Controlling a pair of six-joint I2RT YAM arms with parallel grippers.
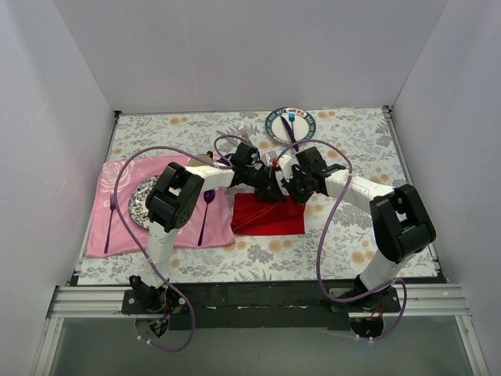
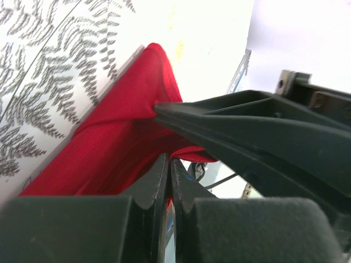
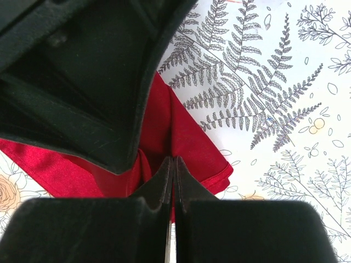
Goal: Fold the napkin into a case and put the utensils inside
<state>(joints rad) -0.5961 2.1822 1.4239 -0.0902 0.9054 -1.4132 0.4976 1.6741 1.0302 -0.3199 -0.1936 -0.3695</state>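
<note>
White walls (image 1: 235,55) around floral tablecloth (image 1: 364,153) with red napkin (image 1: 274,219)

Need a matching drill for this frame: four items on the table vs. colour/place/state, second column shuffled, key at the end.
1. napkin
2. placemat
3. purple spoon
4. far plate

A. at the table's far edge
B. red, pinched by left gripper and right gripper
C. pink, on the left side
D. lying on the placemat

Pairs: 1-B, 2-C, 3-D, 4-A
</note>
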